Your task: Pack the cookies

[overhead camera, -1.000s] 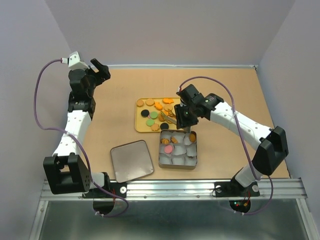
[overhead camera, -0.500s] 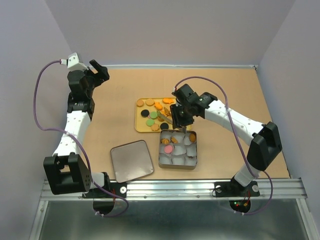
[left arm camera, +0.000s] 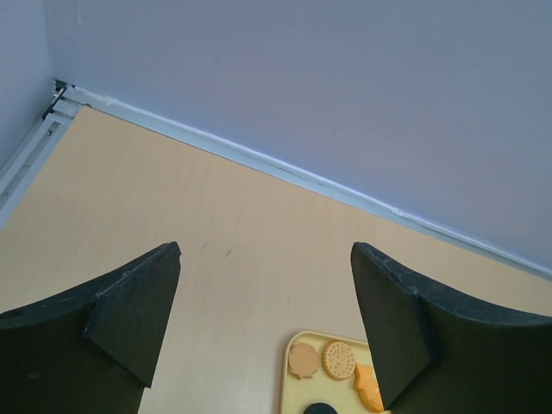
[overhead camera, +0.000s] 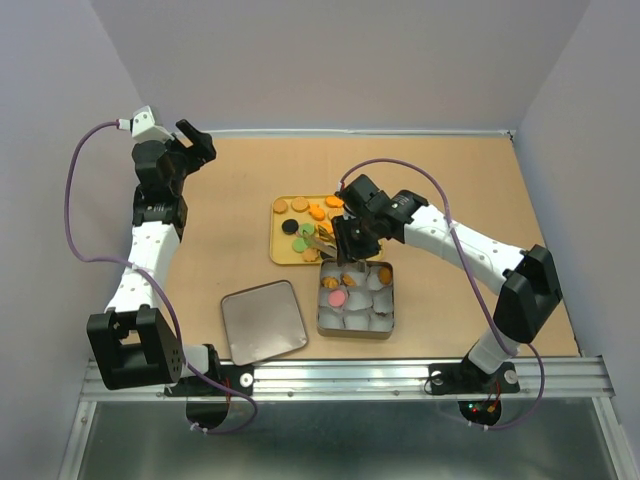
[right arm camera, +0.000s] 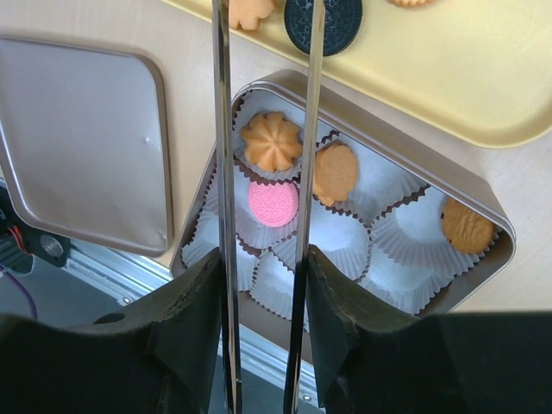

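Cookies (overhead camera: 300, 229) in tan, orange, green and black lie on a yellow tray (overhead camera: 280, 258). My right gripper (overhead camera: 350, 235) is shut on metal tongs (right arm camera: 222, 172), over the tray's near edge and the tin's far edge. The blades stand apart and point at a black cookie (right arm camera: 335, 17); their tips are out of the wrist frame. The square tin (overhead camera: 355, 328) holds white paper cups with a pink cookie (right arm camera: 273, 202), an orange flower cookie (right arm camera: 272, 142) and two tan ones (right arm camera: 335, 172). My left gripper (overhead camera: 195, 140) is open and empty, high at the far left.
The tin's lid (overhead camera: 263, 320) lies flat left of the tin, near the front edge. The left wrist view shows bare table, the back wall and the tray's corner (left arm camera: 293, 388) with cookies (left arm camera: 338, 360). The metal rail runs along the near edge.
My right gripper, with the tongs, has moved left and slightly to the near side, along the tin's far edge. The left arm has hardly moved.
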You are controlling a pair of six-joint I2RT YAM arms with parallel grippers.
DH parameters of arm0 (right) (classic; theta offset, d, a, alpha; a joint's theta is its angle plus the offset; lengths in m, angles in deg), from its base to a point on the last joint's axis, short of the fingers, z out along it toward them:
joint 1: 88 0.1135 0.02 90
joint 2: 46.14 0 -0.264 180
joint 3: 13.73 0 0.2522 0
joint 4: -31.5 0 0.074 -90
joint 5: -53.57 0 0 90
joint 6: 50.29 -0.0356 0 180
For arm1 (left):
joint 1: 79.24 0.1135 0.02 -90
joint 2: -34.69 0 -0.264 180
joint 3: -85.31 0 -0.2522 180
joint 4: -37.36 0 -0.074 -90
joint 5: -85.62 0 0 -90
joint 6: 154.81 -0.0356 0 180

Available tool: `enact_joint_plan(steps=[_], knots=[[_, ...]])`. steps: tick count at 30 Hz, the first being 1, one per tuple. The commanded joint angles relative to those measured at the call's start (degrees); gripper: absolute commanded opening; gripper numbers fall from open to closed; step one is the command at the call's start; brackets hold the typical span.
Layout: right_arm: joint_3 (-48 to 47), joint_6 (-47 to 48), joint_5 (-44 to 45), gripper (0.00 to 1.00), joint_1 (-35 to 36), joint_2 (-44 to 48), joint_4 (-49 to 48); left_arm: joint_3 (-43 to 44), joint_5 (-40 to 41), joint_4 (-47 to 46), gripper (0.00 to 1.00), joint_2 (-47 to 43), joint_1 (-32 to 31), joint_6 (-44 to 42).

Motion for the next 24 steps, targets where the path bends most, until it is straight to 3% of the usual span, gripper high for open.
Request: enact_joint_plan(steps=[1,24], knots=[[-0.1,-0.8,-0.3,0.46,0.6,2.6,-1.4,-0.6,-1.0,-3.3,0.91,-2.9,0.3,-0.1],[-2.7,0.4,8.0,0.41,4.9,-4.4,3.5,-0.8,-1.3,-3.1,0.91,-2.9,0.2,-0.2]])
